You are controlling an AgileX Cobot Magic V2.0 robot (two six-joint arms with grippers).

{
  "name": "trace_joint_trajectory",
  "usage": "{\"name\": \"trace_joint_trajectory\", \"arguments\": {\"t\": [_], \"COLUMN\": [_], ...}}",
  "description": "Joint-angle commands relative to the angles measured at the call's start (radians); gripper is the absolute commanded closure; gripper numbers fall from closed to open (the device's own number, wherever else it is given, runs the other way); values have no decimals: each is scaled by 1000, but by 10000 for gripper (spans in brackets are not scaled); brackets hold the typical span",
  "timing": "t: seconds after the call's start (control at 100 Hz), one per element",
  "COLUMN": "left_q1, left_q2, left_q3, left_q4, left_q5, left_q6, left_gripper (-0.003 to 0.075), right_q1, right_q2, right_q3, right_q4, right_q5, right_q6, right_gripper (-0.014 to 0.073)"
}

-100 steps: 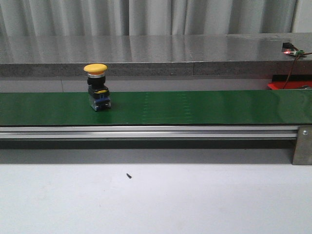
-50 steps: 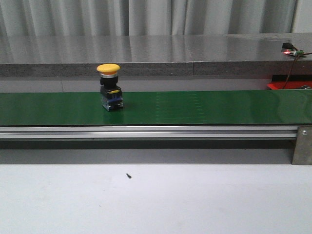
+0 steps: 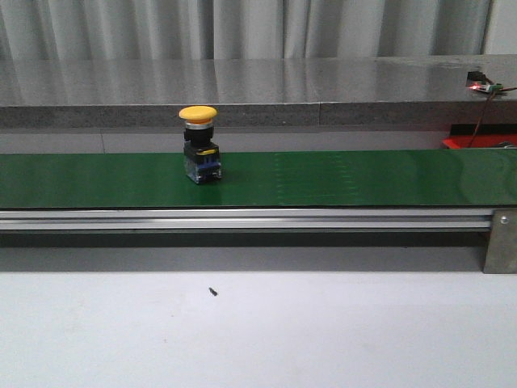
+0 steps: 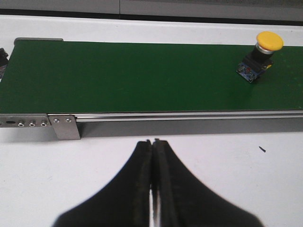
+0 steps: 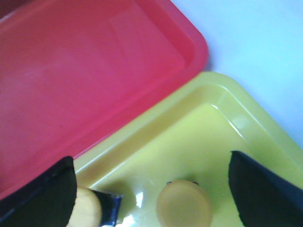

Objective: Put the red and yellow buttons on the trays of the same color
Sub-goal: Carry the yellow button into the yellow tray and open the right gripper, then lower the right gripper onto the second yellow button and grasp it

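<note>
Left gripper [image 4: 152,156] is closed and empty; I see its two fingers pressed together, poised over the white worktop [image 4: 236,179] just short of the belt rail. Right gripper [image 5: 151,189] is spread wide, holding nothing, and hangs over the yellow tray [image 5: 227,127]. Two yellow buttons sit in that tray between its fingers: one upright [image 5: 184,203] and one lying on its side [image 5: 87,208]. The red tray [image 5: 85,75] sits touching the yellow one and shows no buttons in the part I can see.

The next yellow button [image 3: 199,145] stands upright on the green belt [image 3: 363,178], left of centre in the front view.

Procedure for the step in hand, as I judge it:
1. Keep the right gripper open on approach; closed fingers would knock the button over.
2. Treat the belt as possibly running and aim where the button will be rather than where it stands.
3. Descend from above and close on the black body below the cap, not on the domed cap, which I expect would slip.
4. Lift clear of the belt before carrying it to the yellow tray.
5. Set it down apart from the two buttons already there.

View coverage: only the right wrist view shows the trays and their contents. The front view shows the button's place along the belt but neither gripper. The left wrist view alone relates the left gripper to the button, which lies well apart from it, across the belt.
</note>
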Motion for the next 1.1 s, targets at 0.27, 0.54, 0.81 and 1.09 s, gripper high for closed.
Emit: {"name": "trace_joint_trajectory", "arguments": {"t": [0.27, 0.54, 0.81, 1.09], "left_q1": [-8, -8, -8, -8], "left_q2": [5, 5, 5, 5], "left_q3": [-26, -26, -26, -26], "left_q4": [-15, -15, -15, -15], "left_q5": [-65, -65, -65, -65], "left_q6": [-4, -4, -4, -4], "left_gripper": [740, 740, 740, 740], "right_q1": [327, 590, 742, 850], "right_q2": [-115, -115, -113, -25], "right_q3": [-24, -32, -118, -248], "right_q4": [4, 4, 4, 3], "right_q5": [-38, 19, 152, 266], "right_q6": [-174, -226, -254, -254], "right_gripper": [-50, -50, -50, -50]}}
